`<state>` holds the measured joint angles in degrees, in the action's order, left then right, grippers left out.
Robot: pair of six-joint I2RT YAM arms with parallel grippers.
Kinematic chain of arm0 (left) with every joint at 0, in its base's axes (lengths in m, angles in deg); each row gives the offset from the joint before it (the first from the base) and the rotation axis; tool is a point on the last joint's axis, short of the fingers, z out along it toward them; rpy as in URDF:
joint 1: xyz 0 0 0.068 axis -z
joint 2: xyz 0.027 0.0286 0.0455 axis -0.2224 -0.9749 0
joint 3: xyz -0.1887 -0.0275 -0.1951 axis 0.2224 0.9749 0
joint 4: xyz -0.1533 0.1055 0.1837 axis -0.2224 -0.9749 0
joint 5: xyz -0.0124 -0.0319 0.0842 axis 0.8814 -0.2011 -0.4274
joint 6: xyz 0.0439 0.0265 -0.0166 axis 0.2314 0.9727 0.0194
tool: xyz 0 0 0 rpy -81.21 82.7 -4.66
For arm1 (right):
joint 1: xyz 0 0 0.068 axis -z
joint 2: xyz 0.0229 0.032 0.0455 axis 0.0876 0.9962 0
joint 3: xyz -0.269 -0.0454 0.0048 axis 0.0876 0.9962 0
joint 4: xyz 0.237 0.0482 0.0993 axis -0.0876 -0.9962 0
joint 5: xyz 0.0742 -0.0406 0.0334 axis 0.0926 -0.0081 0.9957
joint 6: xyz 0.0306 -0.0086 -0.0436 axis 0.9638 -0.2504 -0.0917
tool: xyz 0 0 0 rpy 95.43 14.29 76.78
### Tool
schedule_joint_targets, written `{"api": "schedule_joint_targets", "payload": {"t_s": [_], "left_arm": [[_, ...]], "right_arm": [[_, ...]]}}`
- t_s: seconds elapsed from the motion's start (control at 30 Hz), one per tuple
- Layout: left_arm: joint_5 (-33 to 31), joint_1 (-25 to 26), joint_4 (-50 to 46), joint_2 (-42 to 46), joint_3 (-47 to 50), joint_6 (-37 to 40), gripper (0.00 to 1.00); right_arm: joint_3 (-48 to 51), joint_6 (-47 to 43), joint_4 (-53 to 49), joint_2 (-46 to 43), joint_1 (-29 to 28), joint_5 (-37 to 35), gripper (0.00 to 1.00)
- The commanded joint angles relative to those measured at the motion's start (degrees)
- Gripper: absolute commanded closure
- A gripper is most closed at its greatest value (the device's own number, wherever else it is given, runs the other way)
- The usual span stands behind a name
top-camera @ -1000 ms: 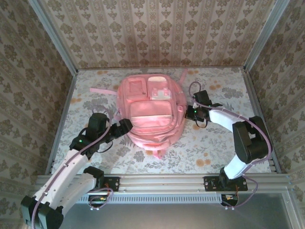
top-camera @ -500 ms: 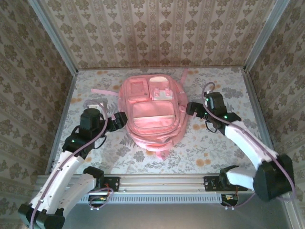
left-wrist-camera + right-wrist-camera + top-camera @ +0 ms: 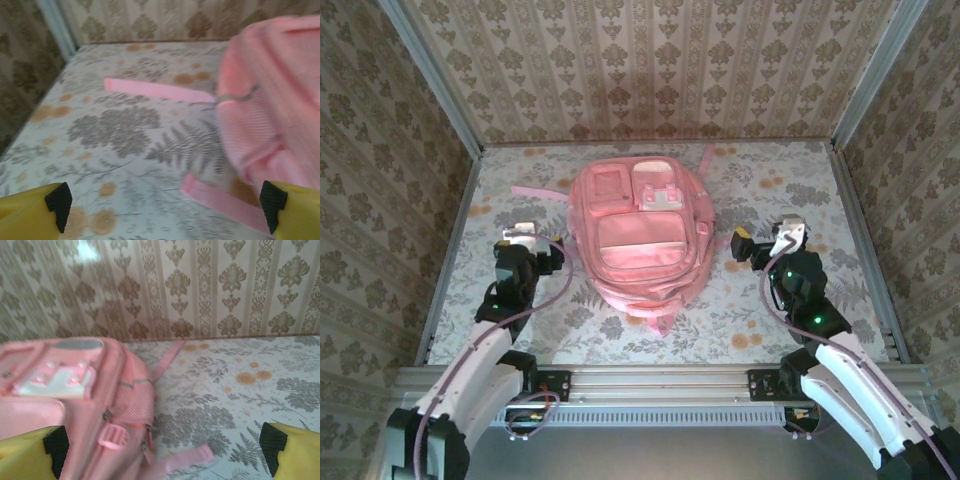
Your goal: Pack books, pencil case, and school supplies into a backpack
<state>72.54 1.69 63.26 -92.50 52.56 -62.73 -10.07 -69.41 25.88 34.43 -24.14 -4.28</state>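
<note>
Left gripper (image 3: 552, 257) jaws are wide apart with nothing between them; it sits just off the backpack's left side, not touching. Right gripper (image 3: 748, 250) is the same: jaws spread, empty, just right of the backpack with a gap of cloth between.

Backpack (image 3: 638, 240) lies flat mid-table, front pockets up, top toward the far wall. It's the only bulky thing between the two arms.

Loose bits around it:
- left strap (image 3: 160, 90) runs flat out to the left, far of the left gripper
- a second near strap (image 3: 220, 200) lies close under the left gripper's right finger
- far strap (image 3: 703, 160) angles off the far right corner of the backpack
- a short tab (image 3: 190, 457) sticks out at the near right side, in front of the right gripper

Versus a second ago: both grippers were pressed in at the backpack's sides; both have pulled back outward. The backpack is roughly where it was.

Room: open floral table (image 3: 770, 300) left, right and near of the backpack. Bounds are the papered walls (image 3: 650, 70) on three sides, the frame posts (image 3: 430, 80) at the corners and the rail (image 3: 660, 380) at the near edge.
</note>
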Motion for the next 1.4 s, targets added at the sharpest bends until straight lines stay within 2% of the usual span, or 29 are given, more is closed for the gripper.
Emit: {"api": "schedule_joint_targets", "payload": {"t_s": [0.0, 0.07, 0.2, 0.3, 0.43, 0.5, 0.57, 0.63, 0.67, 0.73, 0.83, 0.93, 1.07, 1.13, 1.2, 1.3, 1.37], "left_arm": [[-3.44, -3.10, 10.40, -5.83, 2.83, 3.30, 0.00], [-4.83, -5.09, 12.17, -10.01, 3.88, 0.05, 0.00], [-2.77, -5.59, 16.88, -16.24, 2.48, 2.94, 0.00], [-2.33, -6.01, 28.24, -20.56, 4.05, 5.47, 0.00], [2.56, -6.89, 41.19, -28.29, 4.55, 8.71, 0.00], [4.45, -6.77, 41.72, -31.15, 2.93, 11.14, 0.00], [3.25, -7.12, 51.10, -36.87, 4.27, 11.23, 0.00], [1.50, -8.20, 64.77, -45.67, 7.17, 10.25, 0.00], [1.73, -8.34, 66.68, -46.20, 7.35, 10.60, 0.00], [4.18, -9.10, 54.22, -42.87, 3.90, 9.21, 0.00], [3.46, -10.23, 47.65, -42.78, 0.13, 7.59, 0.00], [5.02, -11.07, 41.86, -43.08, -3.23, 7.21, 0.00], [6.40, -11.93, 42.09, -43.20, -3.11, 6.71, 0.00], [6.47, -11.98, 41.92, -43.09, -3.10, 6.66, 0.00], [6.52, -11.97, 42.01, -43.20, -3.10, 6.77, 0.00], [7.59, -11.93, 41.85, -43.13, -3.24, 7.04, 0.00], [15.31, -12.80, 39.97, -43.09, -4.02, 8.94, 0.00]], "right_arm": [[3.24, -6.80, 11.75, 2.54, 0.12, -5.53, 0.00], [5.65, -7.86, 16.34, 6.12, 0.58, -6.73, 0.00], [7.96, -9.75, 23.18, 15.82, 1.18, -8.75, 0.00], [8.20, -11.38, 25.42, 20.65, 2.68, -10.85, 0.00], [8.22, -10.28, 27.18, 25.43, 6.43, -10.74, 0.00], [7.74, -9.68, 27.59, 26.55, 7.59, -9.96, 0.00], [8.24, -8.74, 31.30, 28.01, 8.96, -8.31, 0.00], [8.24, -7.58, 33.52, 29.64, 10.56, -5.98, 0.00], [7.92, -7.26, 33.64, 30.22, 11.28, -4.68, 0.00], [7.63, -6.39, 35.97, 32.00, 11.90, -4.34, 0.00], [6.97, -4.82, 40.75, 36.25, 12.69, -4.26, 0.00], [4.28, -7.07, 42.42, 41.80, 12.94, -1.77, 0.00], [4.26, -5.38, 54.88, 54.15, 15.17, -0.80, 0.00], [0.98, -4.44, 43.18, 51.09, 16.81, 4.02, 0.00], [0.60, -4.65, 45.11, 52.57, 17.96, 7.59, 0.00], [-1.61, -3.78, 40.25, 52.26, 21.07, 16.50, 0.00], [-1.58, -3.86, 40.37, 52.23, 21.12, 16.45, 0.00]]}}
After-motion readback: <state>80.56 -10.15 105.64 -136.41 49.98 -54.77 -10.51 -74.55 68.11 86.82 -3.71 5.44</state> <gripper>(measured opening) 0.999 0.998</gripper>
